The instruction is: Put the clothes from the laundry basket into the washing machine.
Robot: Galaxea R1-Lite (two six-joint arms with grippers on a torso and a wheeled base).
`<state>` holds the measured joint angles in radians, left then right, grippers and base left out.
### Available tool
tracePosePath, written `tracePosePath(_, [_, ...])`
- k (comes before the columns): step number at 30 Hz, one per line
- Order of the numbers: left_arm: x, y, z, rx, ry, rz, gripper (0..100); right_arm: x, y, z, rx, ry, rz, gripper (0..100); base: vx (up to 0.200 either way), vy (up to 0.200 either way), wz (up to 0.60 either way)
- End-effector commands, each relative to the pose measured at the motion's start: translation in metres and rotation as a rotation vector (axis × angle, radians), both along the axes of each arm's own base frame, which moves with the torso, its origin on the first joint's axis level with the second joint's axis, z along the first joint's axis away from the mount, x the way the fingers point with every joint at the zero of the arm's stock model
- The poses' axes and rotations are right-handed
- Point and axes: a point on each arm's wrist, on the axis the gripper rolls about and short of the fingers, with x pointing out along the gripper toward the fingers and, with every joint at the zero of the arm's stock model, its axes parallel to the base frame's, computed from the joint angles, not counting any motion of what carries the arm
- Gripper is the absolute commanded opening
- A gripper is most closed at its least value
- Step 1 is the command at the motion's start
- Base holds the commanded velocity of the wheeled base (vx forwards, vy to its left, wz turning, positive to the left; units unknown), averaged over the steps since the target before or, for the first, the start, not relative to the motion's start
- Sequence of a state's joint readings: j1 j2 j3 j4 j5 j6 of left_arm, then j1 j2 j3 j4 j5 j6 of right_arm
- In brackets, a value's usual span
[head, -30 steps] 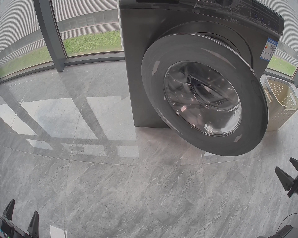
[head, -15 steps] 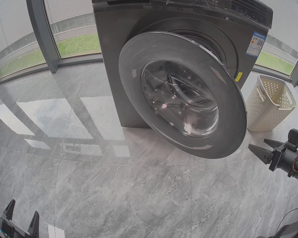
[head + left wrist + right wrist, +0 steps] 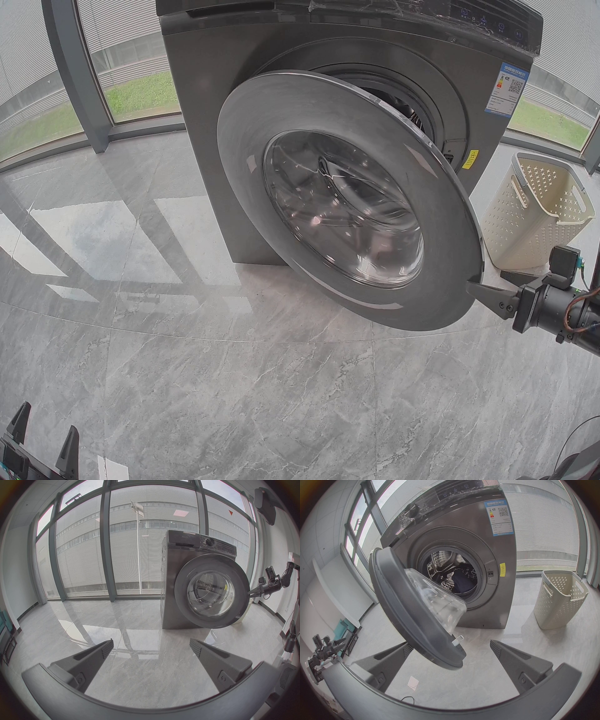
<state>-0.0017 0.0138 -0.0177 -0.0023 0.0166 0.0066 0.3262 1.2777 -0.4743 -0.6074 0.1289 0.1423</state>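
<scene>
1. Washing machine (image 3: 206,125): it stands on the grey floor (image 3: 250,400) before the windows. You will find its round door (image 3: 437,250) swung open
2. Clothes (image 3: 461,580): a dark garment lies inside the drum, well behind the door and well apart from both sets of fingers
3. Laundry basket (image 3: 531,219): cream, perforated and upright on the floor, just beside the machine on your right and beyond the right arm
4. Right gripper (image 3: 490,284): your fingers (image 3: 518,664) are spread wide and hold nothing. The door's free lower edge sits in the gap between them. One fingertip lies at the rim, though contact cannot be confirmed
5. Left gripper (image 3: 47,417): it sits low on your left, well apart from the machine, fingers spread wide and holding nothing
</scene>
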Motion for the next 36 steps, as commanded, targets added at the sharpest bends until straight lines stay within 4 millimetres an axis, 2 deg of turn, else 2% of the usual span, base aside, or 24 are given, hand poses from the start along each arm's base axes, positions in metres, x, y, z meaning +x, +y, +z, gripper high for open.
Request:
tracePosePath(1, [0.000,0.000,-0.005,0.000,0.006,0.000,100,0.013,0.002,-0.003,-0.009,0.020,-0.019,100,0.000,0.000,0.00])
tracePosePath(4, [0.000,0.000,-0.005,0.000,0.006,0.000,100,0.024,-0.011,0.004,-0.020,-0.014,-0.184,100,0.000,0.000,0.00])
tracePosePath(8, [0.000,0.000,-0.005,0.000,0.006,0.000,100,0.027,-0.032,0.001,-0.021,0.001,-0.244,100,0.000,0.000,0.00])
tracePosePath(14, [0.000,0.000,-0.005,0.000,0.006,0.000,100,0.016,-0.031,-0.017,-0.042,0.061,-0.220,100,0.000,0.000,0.00])
tracePosePath(20, [0.000,0.000,-0.005,-0.002,0.006,0.000,100,-0.011,-0.001,-0.029,-0.050,0.087,-0.037,100,0.000,-0.133,0.00])
tracePosePath(25, [0.000,0.000,-0.005,0.000,0.006,0.000,100,-0.020,0.016,-0.031,-0.020,0.102,0.059,100,0.000,-0.200,0.00])
tracePosePath(28, [0.000,0.000,-0.005,0.000,0.006,0.000,100,-0.021,0.026,-0.025,0.043,0.079,0.103,100,0.000,-0.200,0.00])
tracePosePath(31, [0.000,0.000,-0.005,0.001,0.006,0.000,100,-0.020,0.031,-0.018,0.076,0.039,0.121,100,0.000,0.000,0.00])
tracePosePath(36, [0.000,0.000,-0.005,0.001,0.006,0.000,100,-0.009,0.045,-0.004,0.114,-0.021,0.149,100,0.080,0.000,0.00])
